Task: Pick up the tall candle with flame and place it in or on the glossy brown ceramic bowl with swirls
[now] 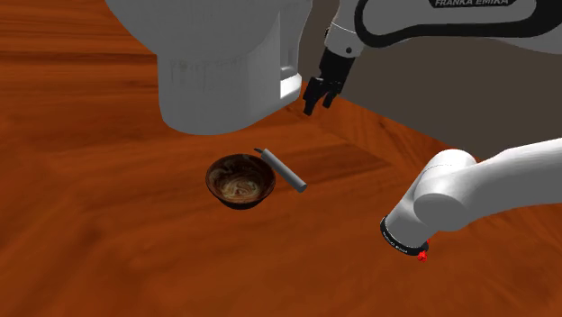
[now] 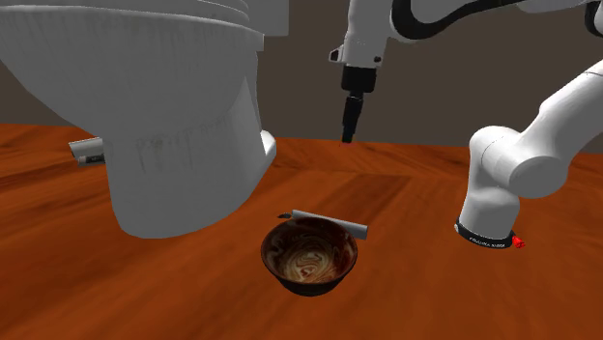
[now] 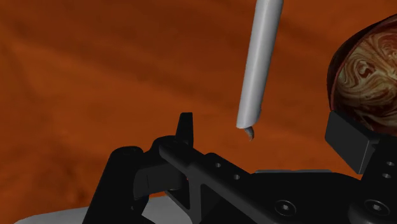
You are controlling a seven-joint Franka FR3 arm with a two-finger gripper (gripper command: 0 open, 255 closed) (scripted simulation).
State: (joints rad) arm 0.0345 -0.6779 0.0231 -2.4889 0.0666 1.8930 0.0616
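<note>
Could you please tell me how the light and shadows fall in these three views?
Shoulder view: the toilet is shaded underneath, and a darker patch lies on the floor beyond the candle. Second exterior view: the bowl has a soft sheen inside, no hard glare. Wrist view: the candle is brighter along one side; the open gripper is flat black.

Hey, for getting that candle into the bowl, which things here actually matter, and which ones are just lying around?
For the job:
brown swirled bowl
candle, lying on the floor beside it
hand, open and raised, holding nothing

Just there:
white toilet
grey tube at the toilet's far side
</note>
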